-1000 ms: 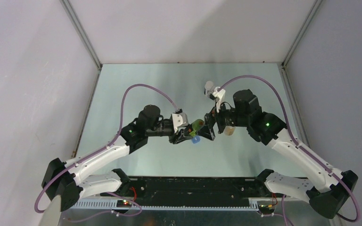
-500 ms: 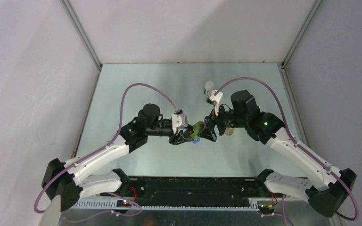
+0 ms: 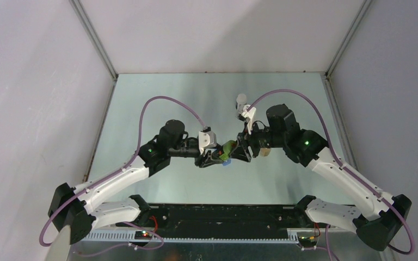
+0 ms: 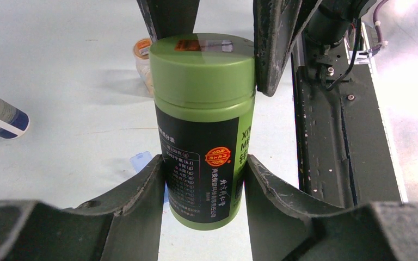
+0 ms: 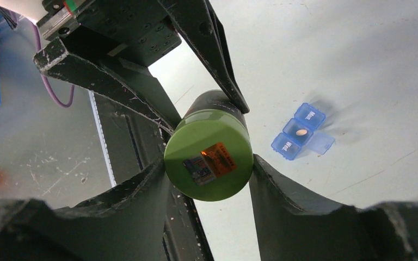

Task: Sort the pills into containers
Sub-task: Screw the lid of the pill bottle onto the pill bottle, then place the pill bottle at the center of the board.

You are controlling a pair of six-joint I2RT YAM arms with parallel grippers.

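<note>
Just now: closing of the right gripper [image 5: 208, 166] from wide open down to the width of the round green screw lid [image 5: 207, 155] on the dark-labelled green plastic pill bottle [image 4: 201, 157]. Also a slight advance of that arm toward the bottle; no visible shift of the bottle itself. Judged: set-up for unscrewing, so pills not yet reachable from this bottle and sorting from it not yet begun.

Bottle: off the pale table top [image 4: 60, 54], roughly level in mid-air between the two wrists, lid toward the right arm.

Left gripper [image 4: 204, 163]: partly closed, clamped on the bottle's labelled body, one finger touching each side. Same hold as a second ago.

Right gripper: partly closed, fingers on opposite sides of the lid. Contact plain on one side in the left wrist view, apparent on both sides in the right wrist view. Taken as a grip; firmness not checkable.

On the table just under and beside the bottle: blue plastic pill organiser [image 5: 298, 136], one flap open, one small pale pill [image 5: 302, 132] in a compartment. Beyond the bottle: small clear jar with an orange rim [image 4: 141, 54]. Well off to the bottle's side: white bottle with a blue label [image 4: 2, 117], standing upright.
</note>
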